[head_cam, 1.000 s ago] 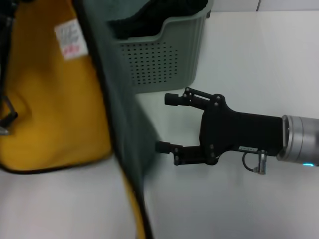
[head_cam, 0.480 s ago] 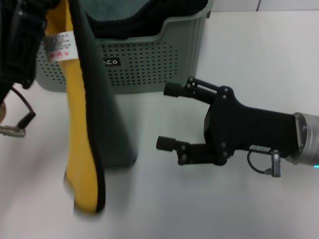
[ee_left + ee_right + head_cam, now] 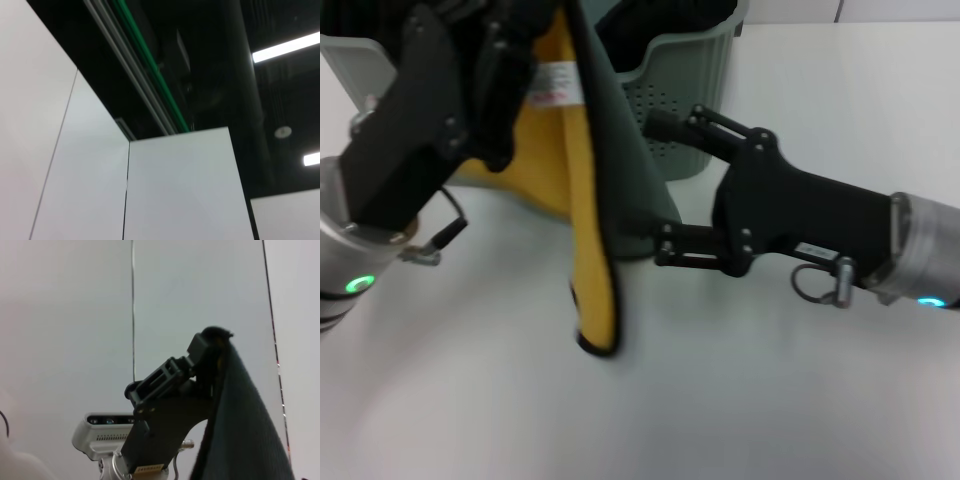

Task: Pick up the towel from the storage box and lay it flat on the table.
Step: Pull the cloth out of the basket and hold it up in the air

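White table [image 3: 820, 420], near half open. Box [image 3: 705, 90] far centre. Towel [image 3: 595, 220] hangs w/ black edge low, pinched at top by left gripper [image 3: 535, 30]. Right gripper [image 3: 655, 185], jaws spread, at towel's right edge.

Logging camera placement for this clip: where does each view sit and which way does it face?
Head view: looks down on the table; both arms show, left tool holding the towel, right tool at its edge.
Left wrist view: faces up at ceiling and wall panels; no body.
Right wrist view: faces the left tool and towel, shared with head.
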Available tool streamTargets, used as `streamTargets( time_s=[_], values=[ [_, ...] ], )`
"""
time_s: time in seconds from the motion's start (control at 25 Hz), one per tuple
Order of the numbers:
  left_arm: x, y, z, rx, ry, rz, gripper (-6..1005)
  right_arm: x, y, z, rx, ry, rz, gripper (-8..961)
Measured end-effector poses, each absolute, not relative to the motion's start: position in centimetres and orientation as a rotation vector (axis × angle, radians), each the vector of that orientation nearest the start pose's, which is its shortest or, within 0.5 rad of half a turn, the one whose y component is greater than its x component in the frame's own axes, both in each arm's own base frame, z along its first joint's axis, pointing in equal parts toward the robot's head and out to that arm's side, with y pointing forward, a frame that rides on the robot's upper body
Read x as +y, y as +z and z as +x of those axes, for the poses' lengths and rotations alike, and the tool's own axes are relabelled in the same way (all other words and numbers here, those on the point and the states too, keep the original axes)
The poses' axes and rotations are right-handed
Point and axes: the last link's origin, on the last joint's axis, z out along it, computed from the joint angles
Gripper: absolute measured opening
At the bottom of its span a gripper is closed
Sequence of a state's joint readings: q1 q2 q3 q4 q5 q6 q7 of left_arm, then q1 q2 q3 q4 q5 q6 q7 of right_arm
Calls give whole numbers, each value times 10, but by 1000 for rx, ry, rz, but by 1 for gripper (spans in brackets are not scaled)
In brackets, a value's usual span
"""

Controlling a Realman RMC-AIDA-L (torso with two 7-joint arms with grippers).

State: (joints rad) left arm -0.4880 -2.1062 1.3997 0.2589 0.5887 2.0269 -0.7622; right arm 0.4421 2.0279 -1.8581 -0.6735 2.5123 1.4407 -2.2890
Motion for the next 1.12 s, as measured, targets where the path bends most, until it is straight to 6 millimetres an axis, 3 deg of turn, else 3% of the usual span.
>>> streamTargets(
  time_s=[0.28,0.6,0.88,1.12],
  values=[
    [289,-6,-180,-31,-1808,-2091,19,286,-68,141,6,1442,-2610,872],
    [291,-4,-183,-34,-1781,-2057,18,285,-62,145,32,1474,-2562,873],
    [291,-8,-175,4,-1795,-2084,19,304,-77,148,136,1307,-2546,872],
    [292,-4,-175,10,-1807,-2039,19,303,-82,162,205,1245,-2539,871]
  ],
)
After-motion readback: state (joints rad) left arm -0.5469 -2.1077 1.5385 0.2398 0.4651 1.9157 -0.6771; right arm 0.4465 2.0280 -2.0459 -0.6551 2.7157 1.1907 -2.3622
